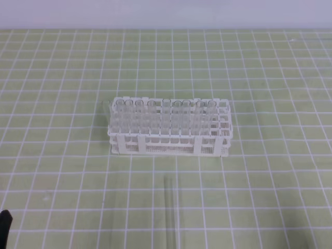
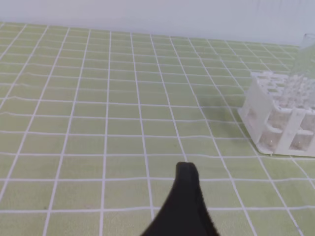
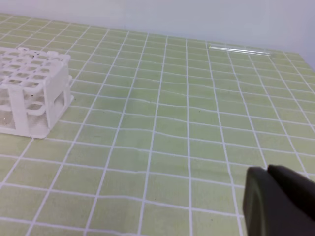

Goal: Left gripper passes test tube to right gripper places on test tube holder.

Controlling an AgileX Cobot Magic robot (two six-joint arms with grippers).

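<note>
The white test tube holder [image 1: 171, 136] stands mid-mat with several clear tubes upright in its back rows. It also shows at the right of the left wrist view [image 2: 275, 123] and at the left of the right wrist view [image 3: 34, 98]. One test tube [image 1: 170, 207] lies flat on the mat in front of the holder. Only a black tip of my left gripper [image 1: 4, 224] shows at the bottom left corner, with a single finger [image 2: 186, 196] in its wrist view and nothing held. My right gripper [image 3: 268, 173] is shut and empty, low at the right.
Another clear tube [image 3: 238, 50] lies flat near the far wall in the right wrist view. The green mat [image 1: 259, 197] with a white grid covers the table up to the pale wall [image 1: 166, 13] at the back.
</note>
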